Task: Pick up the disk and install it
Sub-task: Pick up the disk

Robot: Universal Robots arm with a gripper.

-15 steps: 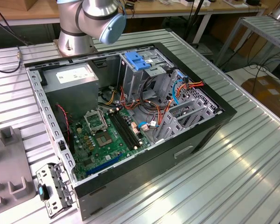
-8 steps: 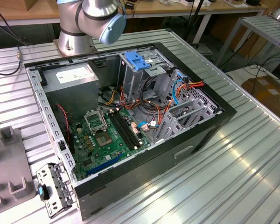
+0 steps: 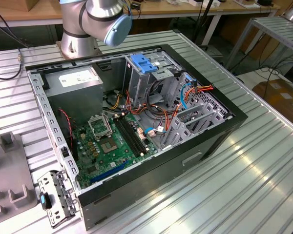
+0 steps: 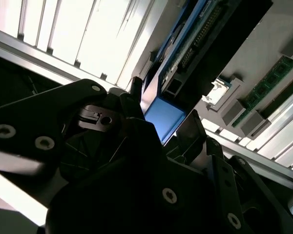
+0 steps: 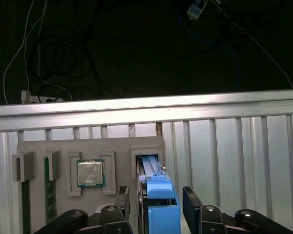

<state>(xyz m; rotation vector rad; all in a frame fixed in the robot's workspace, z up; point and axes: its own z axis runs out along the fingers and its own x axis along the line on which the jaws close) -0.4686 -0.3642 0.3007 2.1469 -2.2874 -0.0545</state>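
Between the two black fingers (image 5: pixel 191 201) of the gripper (image 5: pixel 156 199), which stand apart with a thin gap on either side in the first wrist view, the disk (image 5: pixel 153 171) stands on edge, its blue carrier bracket turned toward the camera and not yet clamped. It sits in a slot of a grey fixture tray (image 5: pixel 88 146). Just beside it, another recess of that tray holds a processor chip (image 5: pixel 91 173), and memory sticks (image 5: pixel 50 195) stand beyond the chip. The tray lies on a ribbed aluminium table (image 5: pixel 224 146) near its edge, past which cables (image 5: pixel 44 73) trail over a dark floor. In the exterior view the arm (image 3: pixel 103 19) rises behind an open computer case (image 3: pixel 219 141) lying on its side, with a green motherboard (image 3: pixel 107 146), a grey power supply (image 3: pixel 75 85) and a blue latch (image 3: pixel 144 63) atop the metal drive cage.
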